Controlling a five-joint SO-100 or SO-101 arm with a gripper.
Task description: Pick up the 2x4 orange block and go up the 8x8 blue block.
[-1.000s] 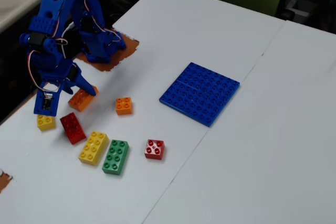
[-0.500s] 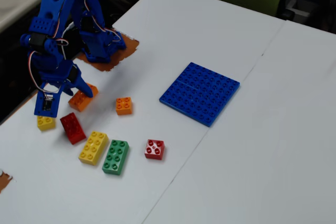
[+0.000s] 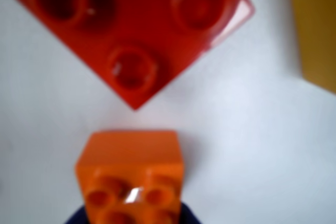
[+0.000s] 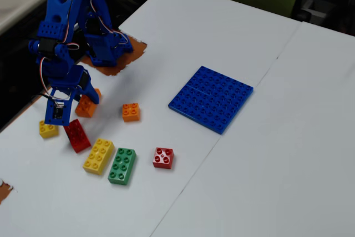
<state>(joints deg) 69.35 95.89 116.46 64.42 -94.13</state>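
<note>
**Orange brick sitting between the blue fingers**

The tabletop (image 4: 266, 154) is carrying the 8x8 blue block (image 4: 211, 99), lying flat well apart from the arm. The fingers (image 4: 77, 101) are closing around the 2x4 orange block (image 4: 86, 107), which is tilting by the red brick (image 4: 77, 135). In the wrist view the orange block (image 3: 130, 178) is cut off at the bottom edge and blurring. No writing is showing.
</note>
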